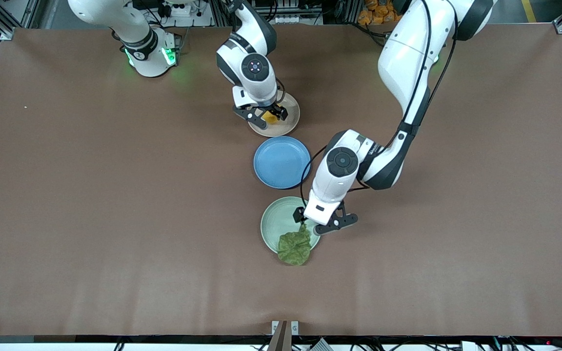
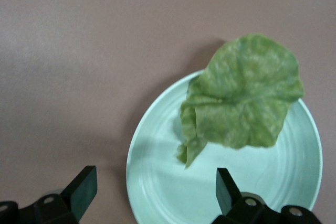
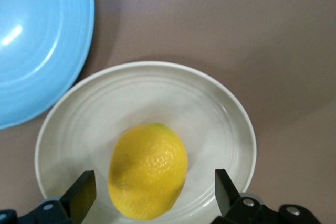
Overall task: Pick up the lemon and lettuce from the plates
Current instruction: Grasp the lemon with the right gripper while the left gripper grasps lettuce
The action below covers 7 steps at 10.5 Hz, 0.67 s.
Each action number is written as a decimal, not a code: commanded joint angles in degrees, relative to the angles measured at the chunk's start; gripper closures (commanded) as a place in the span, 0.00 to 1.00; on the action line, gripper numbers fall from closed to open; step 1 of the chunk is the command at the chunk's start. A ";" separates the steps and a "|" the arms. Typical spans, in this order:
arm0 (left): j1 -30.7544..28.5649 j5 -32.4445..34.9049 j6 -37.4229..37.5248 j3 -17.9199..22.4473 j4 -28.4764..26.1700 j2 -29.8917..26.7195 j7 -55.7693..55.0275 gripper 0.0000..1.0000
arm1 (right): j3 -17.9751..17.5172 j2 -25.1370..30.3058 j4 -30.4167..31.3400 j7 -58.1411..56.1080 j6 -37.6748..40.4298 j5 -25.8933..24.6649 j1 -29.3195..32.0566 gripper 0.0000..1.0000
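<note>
The lemon (image 1: 270, 117) lies on the beige plate (image 1: 288, 124), the plate closest to the robots' bases. My right gripper (image 1: 260, 115) hangs open just over it, one finger on each side of the lemon (image 3: 148, 170), not touching; the plate's rim (image 3: 231, 103) shows around it. The lettuce (image 1: 294, 247) lies on the mint green plate (image 1: 276, 219), draped over the rim nearest the front camera. My left gripper (image 1: 324, 223) is open over that plate's edge by the leaf's stem. In the left wrist view the lettuce (image 2: 244, 100) rests on the plate (image 2: 157, 177), clear of my fingers.
An empty blue plate (image 1: 281, 162) sits between the two other plates; its edge shows in the right wrist view (image 3: 37, 40). The brown table (image 1: 90, 195) spreads wide on both sides.
</note>
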State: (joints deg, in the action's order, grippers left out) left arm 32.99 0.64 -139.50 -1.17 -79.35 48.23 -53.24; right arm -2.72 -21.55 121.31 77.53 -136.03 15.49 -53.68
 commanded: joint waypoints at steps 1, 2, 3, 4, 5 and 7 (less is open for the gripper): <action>0.68 1.03 -3.92 0.73 5.69 3.45 -5.98 0.00 | 0.96 -2.43 -0.54 4.27 -2.57 -0.63 -3.70 0.56; 0.85 1.03 -4.37 0.64 5.79 3.80 -6.95 0.00 | 0.97 -2.61 -0.55 5.16 -2.92 -2.72 -3.63 0.86; 1.03 0.95 -4.81 0.47 5.96 4.07 -7.75 0.00 | 0.97 -2.53 -0.55 5.35 -2.84 -3.26 -3.45 0.91; 1.12 0.95 -6.38 0.29 6.14 4.68 -8.80 0.00 | 0.97 -2.09 -0.55 5.35 -2.31 -3.27 -3.28 0.91; 1.46 0.86 -9.09 0.20 6.14 5.55 -10.03 0.00 | 1.31 -1.22 -0.63 5.26 -1.18 -3.36 -3.01 0.91; 1.82 0.86 -12.98 0.20 6.14 7.58 -11.18 0.00 | 4.12 2.37 -1.25 4.12 6.79 -3.97 -2.92 0.91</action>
State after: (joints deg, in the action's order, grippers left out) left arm 34.07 0.64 -148.88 -1.31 -75.25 52.57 -61.72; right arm -1.14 -23.44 120.49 81.39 -136.61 13.36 -56.70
